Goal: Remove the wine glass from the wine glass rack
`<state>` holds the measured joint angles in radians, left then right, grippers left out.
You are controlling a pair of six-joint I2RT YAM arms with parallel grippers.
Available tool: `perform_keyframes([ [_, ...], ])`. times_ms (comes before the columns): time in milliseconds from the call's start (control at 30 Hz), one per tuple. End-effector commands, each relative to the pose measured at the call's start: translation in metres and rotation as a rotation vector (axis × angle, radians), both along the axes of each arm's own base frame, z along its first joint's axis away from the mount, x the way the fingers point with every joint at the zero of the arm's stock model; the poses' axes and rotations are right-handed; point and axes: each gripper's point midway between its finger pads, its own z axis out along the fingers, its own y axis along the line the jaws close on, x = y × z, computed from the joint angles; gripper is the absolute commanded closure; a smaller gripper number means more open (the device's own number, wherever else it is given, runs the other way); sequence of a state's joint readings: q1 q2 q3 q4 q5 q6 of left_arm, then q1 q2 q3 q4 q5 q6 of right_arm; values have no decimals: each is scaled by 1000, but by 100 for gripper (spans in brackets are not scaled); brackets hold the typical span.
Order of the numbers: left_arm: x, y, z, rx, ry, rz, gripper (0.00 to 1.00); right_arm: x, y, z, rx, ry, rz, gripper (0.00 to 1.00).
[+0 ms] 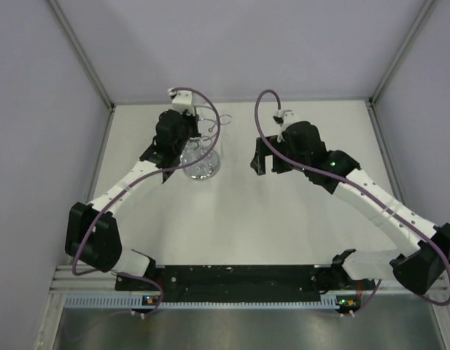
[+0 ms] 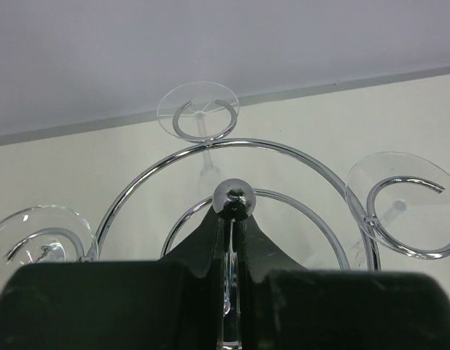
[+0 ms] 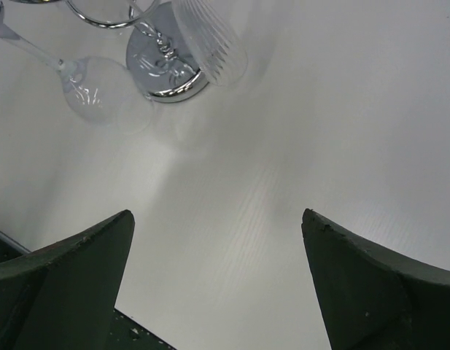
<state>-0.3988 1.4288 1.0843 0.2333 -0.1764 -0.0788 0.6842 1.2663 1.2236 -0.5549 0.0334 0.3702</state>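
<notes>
Table (image 1: pixel 246 219): white and matte, walled on three sides. My left arm (image 1: pixel 130 186) reaches to the far left of it. My right arm (image 1: pixel 370 197) bends in from the right and ends near the middle.

Wine glass rack (image 1: pixel 200 159): stands upright on the far left part of the table, right at the end of my left arm. From my left wrist I see its chrome arms curling out from the central post, which is capped by a small ball (image 2: pixel 230 197). From my right wrist its round mirrored base (image 3: pixel 163 62) shows at the top of view, flat on the table.

Three glasses hang upside down, each foot resting on a ring: far wine glass (image 2: pixel 199 98), right-side wine glass (image 2: pixel 400 175) and left-side wine glass (image 2: pixel 35 222). All are on the rack. Below, a smooth bowl (image 3: pixel 108 95) and a ribbed bowl (image 3: pixel 210 40) hang just beside the base.

Left gripper (image 2: pixel 230 219): fingers pinched together just under the ball, with a thin shiny rod in the slit between them. I read this as a clench on the post.

Right gripper (image 3: pixel 217 213): fingers spread wide with nothing between them, over bare table, well apart from the rack.
</notes>
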Motion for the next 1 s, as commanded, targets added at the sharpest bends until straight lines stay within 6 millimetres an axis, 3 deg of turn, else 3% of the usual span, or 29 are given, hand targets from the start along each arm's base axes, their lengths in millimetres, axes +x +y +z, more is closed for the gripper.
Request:
perform_keyframes([
  [0,-7,-52,107,-157,-241,-160,100,-1,-32,41,7,-73,-109,2],
  [267,-20,-114,110,-167,-231,-296,100,-15,-66,63,14,-103,-175,2],
  [433,-32,-152,112,-166,-228,-377,100,-20,-77,61,-4,-100,-195,1],
  [667,-49,-188,111,-172,-208,-450,100,-24,-87,63,-16,-91,-221,1],
  [967,-61,-216,104,-180,-192,-524,100,-32,-104,67,-23,-96,-268,1],
])
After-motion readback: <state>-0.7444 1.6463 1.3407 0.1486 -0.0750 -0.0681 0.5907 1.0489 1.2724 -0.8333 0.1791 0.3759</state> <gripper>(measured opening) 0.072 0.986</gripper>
